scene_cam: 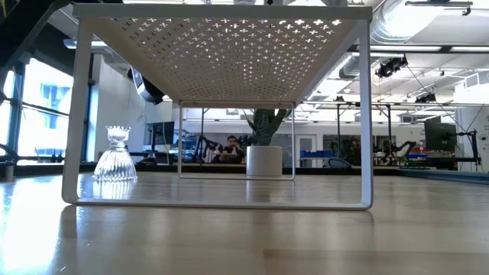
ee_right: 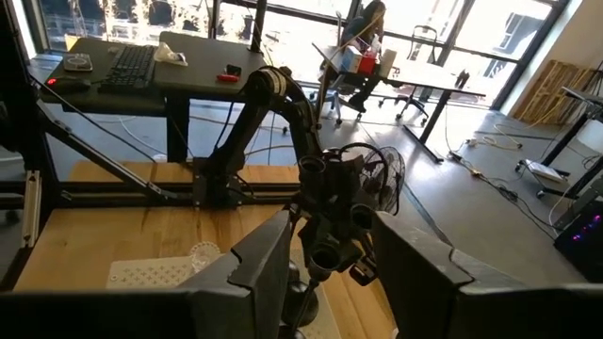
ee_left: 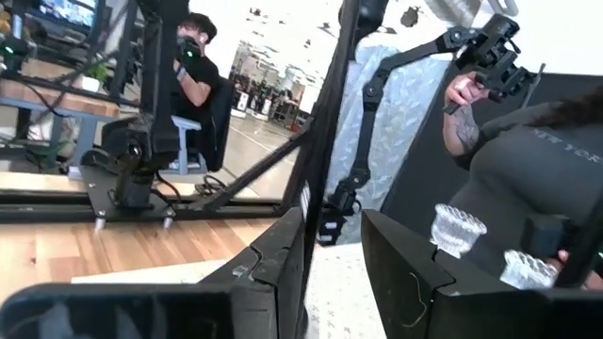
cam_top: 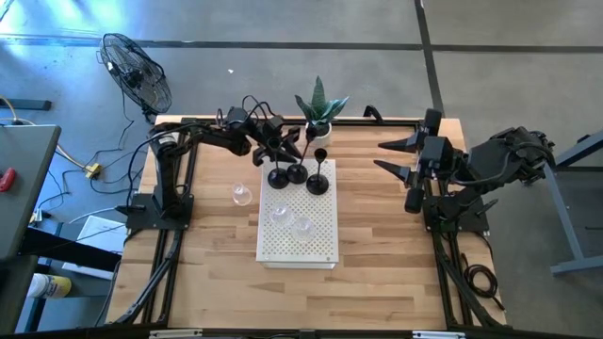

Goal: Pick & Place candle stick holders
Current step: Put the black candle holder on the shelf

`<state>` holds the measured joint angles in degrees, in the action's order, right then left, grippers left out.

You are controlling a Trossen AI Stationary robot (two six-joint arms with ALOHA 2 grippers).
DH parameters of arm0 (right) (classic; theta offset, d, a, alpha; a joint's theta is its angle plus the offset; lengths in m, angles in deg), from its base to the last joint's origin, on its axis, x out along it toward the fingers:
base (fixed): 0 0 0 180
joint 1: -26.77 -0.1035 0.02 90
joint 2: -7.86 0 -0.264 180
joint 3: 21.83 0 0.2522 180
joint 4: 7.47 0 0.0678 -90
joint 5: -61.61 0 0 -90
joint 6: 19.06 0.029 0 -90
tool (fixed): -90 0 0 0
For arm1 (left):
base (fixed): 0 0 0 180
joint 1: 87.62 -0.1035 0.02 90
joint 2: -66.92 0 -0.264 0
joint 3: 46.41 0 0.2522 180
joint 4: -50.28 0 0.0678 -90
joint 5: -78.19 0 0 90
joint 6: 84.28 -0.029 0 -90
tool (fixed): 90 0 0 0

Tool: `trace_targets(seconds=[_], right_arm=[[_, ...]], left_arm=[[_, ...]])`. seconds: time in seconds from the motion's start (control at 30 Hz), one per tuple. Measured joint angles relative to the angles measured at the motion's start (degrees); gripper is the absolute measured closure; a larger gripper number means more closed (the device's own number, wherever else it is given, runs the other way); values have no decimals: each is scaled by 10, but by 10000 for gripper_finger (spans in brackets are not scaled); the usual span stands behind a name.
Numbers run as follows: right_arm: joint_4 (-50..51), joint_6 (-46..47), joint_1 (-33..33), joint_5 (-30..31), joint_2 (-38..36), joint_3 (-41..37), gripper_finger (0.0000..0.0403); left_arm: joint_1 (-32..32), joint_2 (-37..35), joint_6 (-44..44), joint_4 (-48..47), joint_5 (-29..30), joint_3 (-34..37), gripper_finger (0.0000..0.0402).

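Three black candle stick holders [cam_top: 318, 181] stand with their domed bases close together on the far end of the white perforated shelf [cam_top: 297, 245]. My left gripper [cam_top: 286, 151] reaches in level from the table's left, part open around one of them near its top. Two clear glass holders [cam_top: 279, 215] [cam_top: 302, 226] stand on the shelf's middle. A third glass holder [cam_top: 242, 195] [scene_cam: 116, 156] stands on the table left of the shelf. My right gripper [cam_top: 392, 156] waits raised at the table's right side, open, with nothing between its fingers. My left gripper has a black holder's thin stem [ee_left: 311, 188] between its two fingers, the fingers level and lying across it. The stem lies against one finger [ee_left: 278, 254]; the contact farther back is hidden by the fingers. Whether the base is lifted off the shelf I cannot tell.
A green plant in a white pot [cam_top: 320, 124] [scene_cam: 264, 160] stands just beyond the shelf's far edge, close to the black holders. The shelf stands on thin white legs [scene_cam: 365, 122] above the wooden table. People sit in the room beyond the table.
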<state>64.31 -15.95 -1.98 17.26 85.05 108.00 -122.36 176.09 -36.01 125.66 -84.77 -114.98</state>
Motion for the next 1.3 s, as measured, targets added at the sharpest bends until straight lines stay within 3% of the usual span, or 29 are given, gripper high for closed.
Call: trace_targets(seconds=[0.77, 1.03, 1.17, 1.3], right_arm=[[35, 20, 0, -4, 0, 0, 258], [37, 20, 0, -8, 0, 0, 258], [39, 19, 0, -10, 0, 0, 258], [45, 19, 0, -10, 0, 0, 258]], left_arm=[[-51, 0, 16, -11, -38, 0, 295], [-73, -2, 42, -60, -108, 5, 296], [-77, -12, 26, -77, -102, 9, 310], [-78, -13, 24, -106, -102, 9, 350]])
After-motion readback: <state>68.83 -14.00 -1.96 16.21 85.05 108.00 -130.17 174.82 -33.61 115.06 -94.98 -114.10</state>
